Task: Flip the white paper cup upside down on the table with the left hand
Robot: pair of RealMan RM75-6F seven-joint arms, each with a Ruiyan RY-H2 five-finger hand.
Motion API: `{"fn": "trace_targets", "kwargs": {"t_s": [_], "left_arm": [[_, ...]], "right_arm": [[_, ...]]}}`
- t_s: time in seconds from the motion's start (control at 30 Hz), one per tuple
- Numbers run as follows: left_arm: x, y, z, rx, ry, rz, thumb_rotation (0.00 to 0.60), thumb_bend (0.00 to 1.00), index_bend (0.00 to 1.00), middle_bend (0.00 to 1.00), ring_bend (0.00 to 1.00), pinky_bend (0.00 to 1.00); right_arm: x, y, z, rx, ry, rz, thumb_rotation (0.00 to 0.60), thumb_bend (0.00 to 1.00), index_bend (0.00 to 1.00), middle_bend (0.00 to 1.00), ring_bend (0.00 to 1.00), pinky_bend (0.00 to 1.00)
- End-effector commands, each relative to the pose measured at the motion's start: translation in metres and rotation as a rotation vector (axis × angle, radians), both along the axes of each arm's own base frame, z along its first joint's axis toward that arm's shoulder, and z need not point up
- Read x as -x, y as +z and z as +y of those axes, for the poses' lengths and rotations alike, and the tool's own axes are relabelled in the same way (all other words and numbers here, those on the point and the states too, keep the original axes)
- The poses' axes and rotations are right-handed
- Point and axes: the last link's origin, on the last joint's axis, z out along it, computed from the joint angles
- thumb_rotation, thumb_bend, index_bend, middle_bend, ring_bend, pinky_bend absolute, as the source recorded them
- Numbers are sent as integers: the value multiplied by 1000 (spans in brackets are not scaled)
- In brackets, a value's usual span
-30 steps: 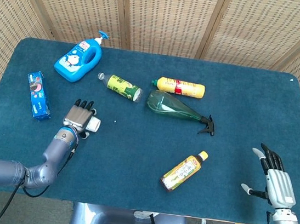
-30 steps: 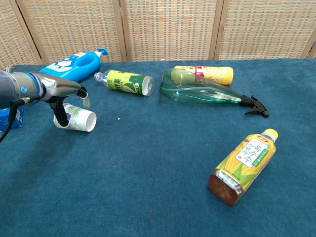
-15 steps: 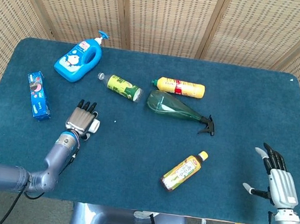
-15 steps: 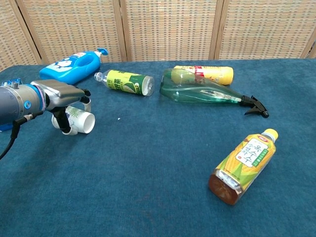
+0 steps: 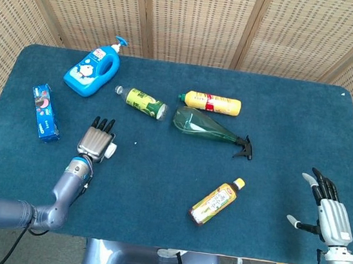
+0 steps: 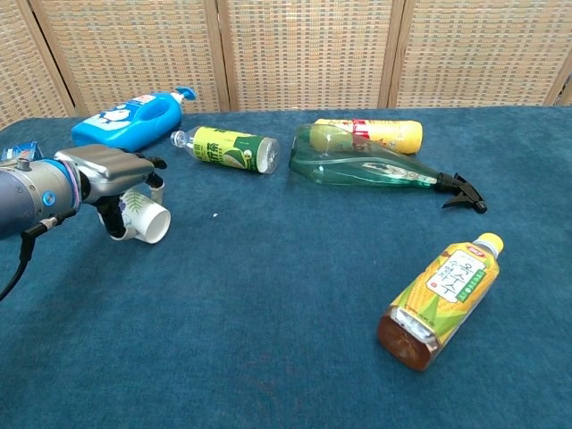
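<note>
The white paper cup (image 6: pixel 145 218) with a green print lies on its side on the blue table, its flat bottom facing right in the chest view. My left hand (image 6: pixel 109 170) reaches over it from the left and grips it, fingers curled down on the far side and the thumb on the near side. From the head view only a white sliver of the cup (image 5: pixel 111 152) shows past the left hand (image 5: pixel 95 141). My right hand (image 5: pixel 330 214) hovers at the table's front right edge with fingers spread, holding nothing.
Behind the cup lie a blue soap dispenser (image 6: pixel 134 116) and a green-labelled bottle (image 6: pixel 228 147). A blue box (image 5: pixel 45 112) lies to the left. A yellow bottle (image 5: pixel 211 102), a green spray bottle (image 5: pixel 206 126) and a tea bottle (image 5: pixel 216 202) lie mid-table.
My left hand has barely moved, and the cup lies much as before. The right hand has stayed about where it was.
</note>
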Motion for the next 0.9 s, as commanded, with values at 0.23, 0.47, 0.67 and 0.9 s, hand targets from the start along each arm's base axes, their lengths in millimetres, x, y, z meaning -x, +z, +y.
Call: {"fn": "trace_targets", "kwargs": {"t_s": [0.23, 0.47, 0.67, 0.9], "left_arm": [[-11, 12, 2, -78, 69, -333, 600, 336, 407, 0, 0, 0], [-11, 13, -5, -119, 192, -748, 600, 334, 435, 0, 0, 0], [-6, 11, -7, -103, 239, -889, 600, 330, 444, 0, 0, 0], [6, -4, -15, -42, 311, -996, 600, 307, 433, 0, 0, 0]], "right_arm": [[0, 0, 0, -3, -3, 2, 600, 99, 0, 0, 0, 0], [0, -2, 0, -7, 1, 7, 600, 99, 0, 0, 0, 0], [0, -3, 0, -10, -2, 12, 600, 99, 0, 0, 0, 0], [0, -5, 1, -14, -1, 17, 600, 99, 0, 0, 0, 0]]}}
